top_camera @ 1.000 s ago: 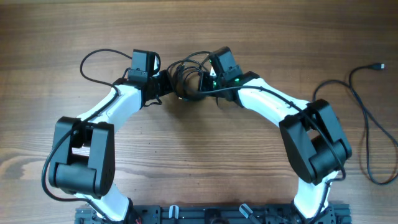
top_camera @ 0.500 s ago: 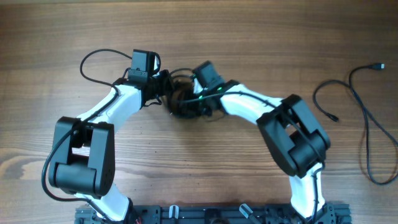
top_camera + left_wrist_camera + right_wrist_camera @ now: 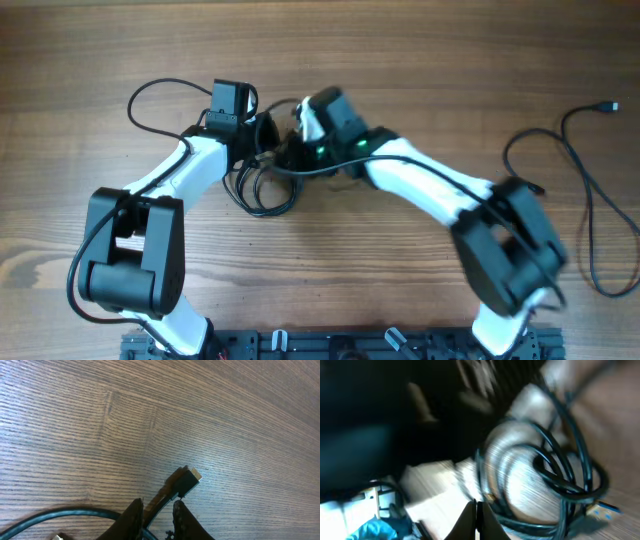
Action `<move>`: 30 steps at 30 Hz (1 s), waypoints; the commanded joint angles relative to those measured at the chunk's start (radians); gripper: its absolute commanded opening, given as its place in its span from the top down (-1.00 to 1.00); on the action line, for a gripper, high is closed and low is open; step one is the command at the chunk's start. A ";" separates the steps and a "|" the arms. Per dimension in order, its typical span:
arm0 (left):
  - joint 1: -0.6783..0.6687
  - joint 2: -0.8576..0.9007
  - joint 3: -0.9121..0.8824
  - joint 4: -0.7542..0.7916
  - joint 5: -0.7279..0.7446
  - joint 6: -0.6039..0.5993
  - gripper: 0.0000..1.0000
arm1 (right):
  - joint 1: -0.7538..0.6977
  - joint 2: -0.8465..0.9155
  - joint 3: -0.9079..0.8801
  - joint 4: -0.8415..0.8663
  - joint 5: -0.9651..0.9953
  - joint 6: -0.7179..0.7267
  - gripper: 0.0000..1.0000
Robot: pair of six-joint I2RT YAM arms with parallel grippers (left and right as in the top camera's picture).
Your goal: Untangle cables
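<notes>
One cable (image 3: pixel 590 225) lies freed at far right, but the tangle (image 3: pixel 542 470) is unresolved, I judge; left tool (image 3: pixel 156 522) is slightly open around a cable, right tool (image 3: pixel 476 517) is pressed together.

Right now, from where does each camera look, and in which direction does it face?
Overhead: fixed above the table, looking straight down; both white arms show, with left gripper and right gripper at the tangled cables.
Left wrist: low over the wood, looking along its fingers, slightly open around a cable ending in a plug.
Right wrist: blurred, looking past its shut fingers at the tangled cables.
Shared: every view shows those cables on the wood.
</notes>
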 commanded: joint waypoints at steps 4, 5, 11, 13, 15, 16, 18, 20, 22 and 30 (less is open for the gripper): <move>-0.003 -0.018 0.008 0.000 0.002 -0.006 0.55 | -0.008 -0.018 -0.011 -0.095 0.296 -0.040 0.85; -0.003 -0.018 0.008 0.001 0.001 -0.006 0.57 | -0.006 0.001 -0.014 -0.089 0.300 -0.004 0.85; -0.003 -0.018 0.008 -0.025 -0.088 -0.006 0.92 | 0.029 0.125 -0.014 -0.029 0.296 0.053 0.86; -0.003 -0.019 0.008 -0.038 -0.077 -0.010 0.92 | 0.031 0.140 -0.014 -0.079 0.241 0.051 0.91; -0.003 -0.019 0.008 -0.038 -0.065 -0.010 0.92 | 0.023 0.131 -0.014 -0.171 0.225 0.050 0.91; -0.003 -0.019 0.008 -0.038 -0.066 -0.010 0.92 | 0.017 0.125 -0.014 -0.222 0.225 0.050 0.91; -0.001 -0.019 0.008 -0.038 -0.066 -0.010 0.92 | 0.002 0.116 -0.014 -0.320 0.225 0.050 0.91; 0.005 -0.019 0.009 -0.038 -0.066 -0.010 0.92 | -0.008 0.113 -0.014 -0.388 0.225 0.050 0.92; 0.013 -0.019 0.009 -0.038 -0.065 -0.010 0.92 | -0.009 0.113 -0.014 -0.463 0.224 0.036 0.91; 0.098 -0.088 0.009 -0.089 -0.065 -0.063 0.92 | -0.045 0.047 0.046 -0.362 0.133 -0.193 0.69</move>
